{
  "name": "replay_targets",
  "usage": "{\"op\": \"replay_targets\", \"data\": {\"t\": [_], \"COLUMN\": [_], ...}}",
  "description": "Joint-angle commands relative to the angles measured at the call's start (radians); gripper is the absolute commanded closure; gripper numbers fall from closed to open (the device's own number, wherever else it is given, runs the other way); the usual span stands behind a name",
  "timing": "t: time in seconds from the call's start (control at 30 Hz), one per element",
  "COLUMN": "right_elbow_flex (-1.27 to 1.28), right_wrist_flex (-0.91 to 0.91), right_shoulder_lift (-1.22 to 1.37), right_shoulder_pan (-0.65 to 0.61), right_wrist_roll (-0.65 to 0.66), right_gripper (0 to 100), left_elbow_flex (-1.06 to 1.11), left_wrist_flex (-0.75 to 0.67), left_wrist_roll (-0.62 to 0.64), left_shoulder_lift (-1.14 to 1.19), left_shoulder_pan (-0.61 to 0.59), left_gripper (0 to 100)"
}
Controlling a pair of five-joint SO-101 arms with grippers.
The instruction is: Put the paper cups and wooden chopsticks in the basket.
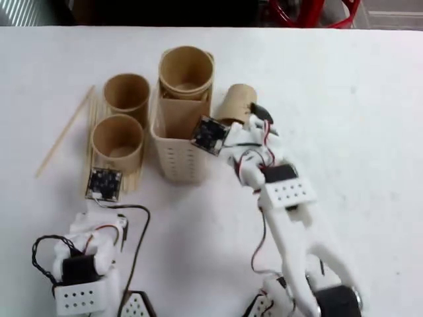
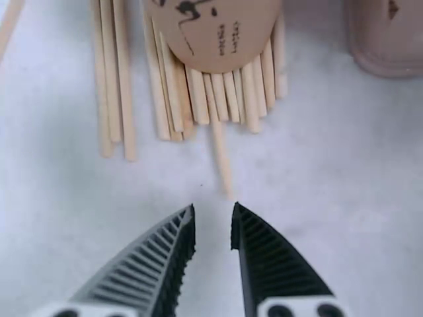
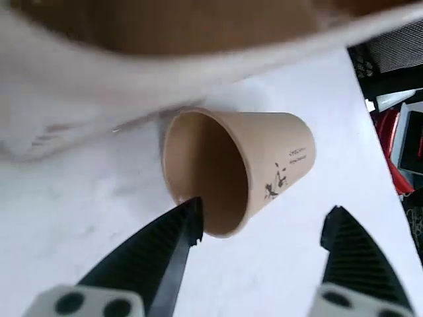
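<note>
A pale perforated basket (image 1: pixel 177 155) stands mid-table with paper cups (image 1: pixel 186 69) stacked in it. To its left, two upright cups (image 1: pixel 127 92) (image 1: pixel 117 142) stand on a row of wooden chopsticks (image 1: pixel 92 135); one chopstick (image 1: pixel 63 135) lies apart. Another cup (image 3: pixel 264 165) lies on its side right of the basket (image 3: pixel 132 86). My right gripper (image 3: pixel 264 218) is open at that cup, one fingertip (image 3: pixel 192 211) at its mouth and the other outside its wall. My left gripper (image 2: pixel 213 212) hangs a little open and empty, just short of the chopstick ends (image 2: pixel 221 165) below a cup (image 2: pixel 218 33).
The white table runs on to the right of the lying cup (image 1: pixel 236 102) and in front of the basket. My right arm (image 1: pixel 291 198) stretches from the front edge toward the basket's right side. Cables hang by the left arm (image 1: pixel 82 264).
</note>
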Motion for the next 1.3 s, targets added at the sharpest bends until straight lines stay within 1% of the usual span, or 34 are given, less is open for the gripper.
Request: {"op": "replay_targets", "data": {"t": [0.0, 0.3, 0.6, 0.87, 1.0, 1.17, 1.27], "right_elbow_flex": [-0.117, -0.33, -0.45, -0.45, -0.446, -0.44, -0.44], "right_wrist_flex": [-0.024, -0.03, -0.031, -0.03, -0.019, 0.074, 0.139], "right_shoulder_lift": [0.114, 0.351, 0.522, 0.524, 0.461, 0.308, 0.234], "right_shoulder_pan": [-0.005, 0.015, 0.067, 0.061, 0.061, 0.062, 0.061], "right_wrist_roll": [0.003, 0.002, 0.009, 0.005, 0.0, -0.091, -0.112], "right_gripper": [69.4, 70.0, 70.0, 70.1, 70.1, 70.1, 70.1], "left_elbow_flex": [-0.002, -0.002, -0.002, -0.002, -0.002, -0.002, -0.002], "left_wrist_flex": [0.006, 0.006, 0.006, 0.006, 0.006, 0.006, 0.006], "left_wrist_roll": [-0.003, -0.003, -0.003, -0.003, -0.003, -0.003, -0.003], "left_shoulder_lift": [-0.008, -0.008, -0.008, -0.008, -0.008, -0.008, -0.008], "left_shoulder_pan": [0.01, 0.01, 0.01, 0.01, 0.01, 0.01, 0.01], "left_gripper": [89, 89, 89, 89, 89, 89, 89]}}
